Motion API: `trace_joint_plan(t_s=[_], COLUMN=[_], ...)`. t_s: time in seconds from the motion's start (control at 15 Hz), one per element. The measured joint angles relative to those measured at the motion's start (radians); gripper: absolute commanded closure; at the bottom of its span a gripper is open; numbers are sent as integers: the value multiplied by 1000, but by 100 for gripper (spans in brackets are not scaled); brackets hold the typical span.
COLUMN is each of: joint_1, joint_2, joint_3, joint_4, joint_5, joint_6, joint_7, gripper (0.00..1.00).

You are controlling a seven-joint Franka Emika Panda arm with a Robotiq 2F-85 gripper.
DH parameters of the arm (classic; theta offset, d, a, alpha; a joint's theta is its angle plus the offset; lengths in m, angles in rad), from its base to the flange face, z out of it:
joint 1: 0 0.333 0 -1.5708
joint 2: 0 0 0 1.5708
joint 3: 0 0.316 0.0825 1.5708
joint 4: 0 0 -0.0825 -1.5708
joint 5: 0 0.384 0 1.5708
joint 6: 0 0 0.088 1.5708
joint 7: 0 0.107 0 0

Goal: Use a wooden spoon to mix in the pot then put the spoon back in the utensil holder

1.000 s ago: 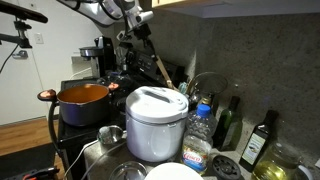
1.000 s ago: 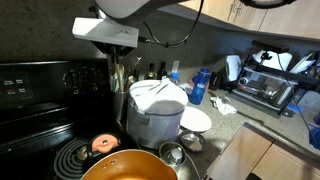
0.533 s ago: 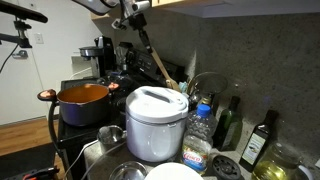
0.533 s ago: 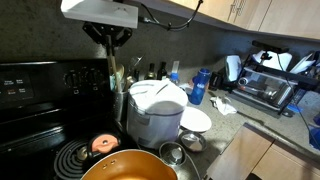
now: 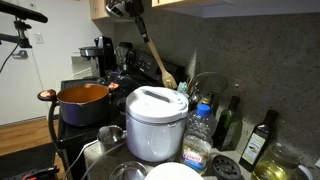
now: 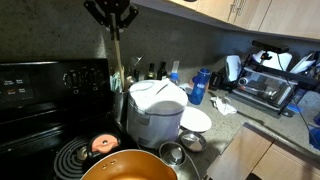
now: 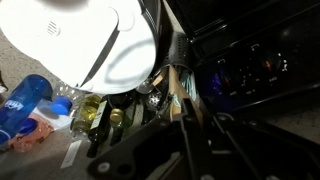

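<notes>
Wooden spoon (image 5: 156,52): light, stiff, smooth dry wood, and likely to swivel when pinched at a single point. It hangs slanted above and behind the white cooker (image 5: 155,120), bowl end down near the lid, well apart from the pot (image 5: 82,97) beside the cooker. Gripper (image 6: 112,22): pinching the handle's upper end, a hold judged right for stirring if firm.
</notes>
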Motion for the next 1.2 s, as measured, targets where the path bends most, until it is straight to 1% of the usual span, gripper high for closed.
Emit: trace_joint_plan(t_s=[0.27, 0.67, 0.93, 1.2], joint_1=[7, -3, -19, -50], joint_2=[-1, 5, 10, 29], joint_3=[9, 13, 12, 11], joint_4=[61, 105, 128, 145], joint_5=[30, 227, 323, 418], joint_6=[-69, -120, -224, -332], joint_7=[-20, -159, -220, -284], gripper=[97, 97, 97, 97])
